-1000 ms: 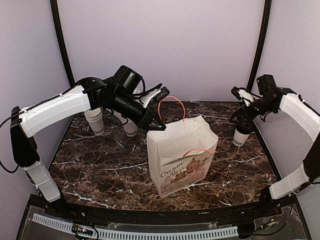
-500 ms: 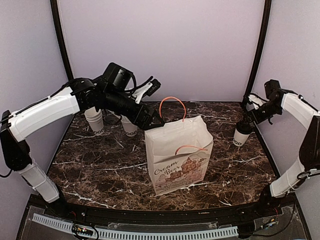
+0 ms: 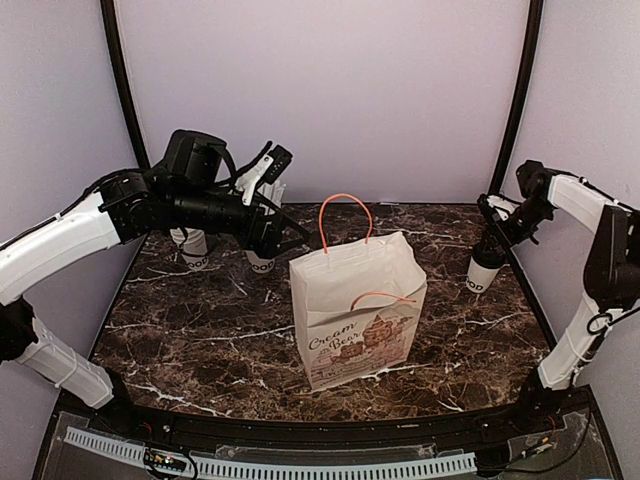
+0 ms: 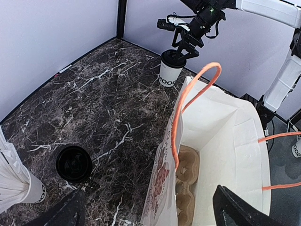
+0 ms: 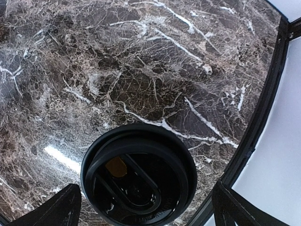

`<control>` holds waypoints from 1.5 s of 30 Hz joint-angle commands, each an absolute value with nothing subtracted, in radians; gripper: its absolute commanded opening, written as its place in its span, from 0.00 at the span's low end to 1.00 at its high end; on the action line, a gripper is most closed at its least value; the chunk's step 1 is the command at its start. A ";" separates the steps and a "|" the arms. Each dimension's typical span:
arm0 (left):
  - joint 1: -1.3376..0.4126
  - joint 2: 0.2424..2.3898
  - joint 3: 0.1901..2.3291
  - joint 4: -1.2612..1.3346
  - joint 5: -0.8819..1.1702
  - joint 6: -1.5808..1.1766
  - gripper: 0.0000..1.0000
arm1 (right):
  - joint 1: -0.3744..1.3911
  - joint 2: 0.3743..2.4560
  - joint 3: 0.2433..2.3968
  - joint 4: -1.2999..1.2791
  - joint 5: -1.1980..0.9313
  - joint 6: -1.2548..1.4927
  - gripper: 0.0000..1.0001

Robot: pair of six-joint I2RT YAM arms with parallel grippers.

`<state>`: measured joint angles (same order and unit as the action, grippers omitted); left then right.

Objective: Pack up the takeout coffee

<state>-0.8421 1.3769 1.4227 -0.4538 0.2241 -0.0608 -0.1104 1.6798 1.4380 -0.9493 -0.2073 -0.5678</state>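
Upright at the far right of the dark marble surface (image 3: pixel 200 340): the takeout coffee (image 3: pixel 484 270), long axis vertical, black dome lid up, dark lettering near the base turned toward the near left. Directly over the lid, the right tool (image 3: pixel 497 225), fingers spread wide to either side of the rim, gripping nothing; no contact to be made out. Just right of the cup, the black edge rail (image 5: pixel 263 103) of the enclosure, leaving little room on that side. Left of the cup and well apart from it, near the middle of the surface, a tall white paper bag (image 3: pixel 355 310), mouth open upward, the far orange handle (image 3: pixel 345 215) standing up, the near one folded down over the front, a brown cup carrier (image 4: pixel 186 183) lying in the bottom. Above and left of the bag's mouth, the left tool (image 3: pixel 272 198), fingers wide apart and empty. Behind that arm at the far left, a far-left cup (image 3: pixel 192 248) and a second cup (image 3: pixel 261 262), both white and upright, partly hidden by the arm.
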 commanded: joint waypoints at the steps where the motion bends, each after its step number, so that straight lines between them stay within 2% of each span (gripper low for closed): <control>1: -0.837 1.371 1.410 -0.434 0.237 -0.063 0.96 | -0.111 1.697 1.470 -0.986 -0.210 -0.580 0.99; 9: -0.837 1.390 1.408 -0.447 0.237 -0.064 0.94 | -0.110 1.720 1.480 -1.010 -0.214 -0.597 0.99; 15: -0.837 1.400 1.407 -0.450 0.242 -0.066 0.92 | -0.110 1.739 1.493 -1.021 -0.207 -0.605 0.85; 17: -0.837 1.404 1.408 -0.453 0.243 -0.064 0.92 | -0.110 1.747 1.501 -1.030 -0.209 -0.605 0.83; 33: -0.837 1.411 1.409 -0.465 0.251 -0.064 0.90 | -0.103 1.769 1.499 -1.031 -0.208 -0.603 0.87; 40: -0.837 1.408 1.414 -0.471 0.239 -0.063 0.90 | -0.097 1.769 1.510 -1.046 -0.215 -0.597 0.75; 45: -0.837 1.398 1.420 -0.488 0.205 -0.053 0.90 | -0.091 1.718 1.538 -1.081 -0.224 -0.589 0.71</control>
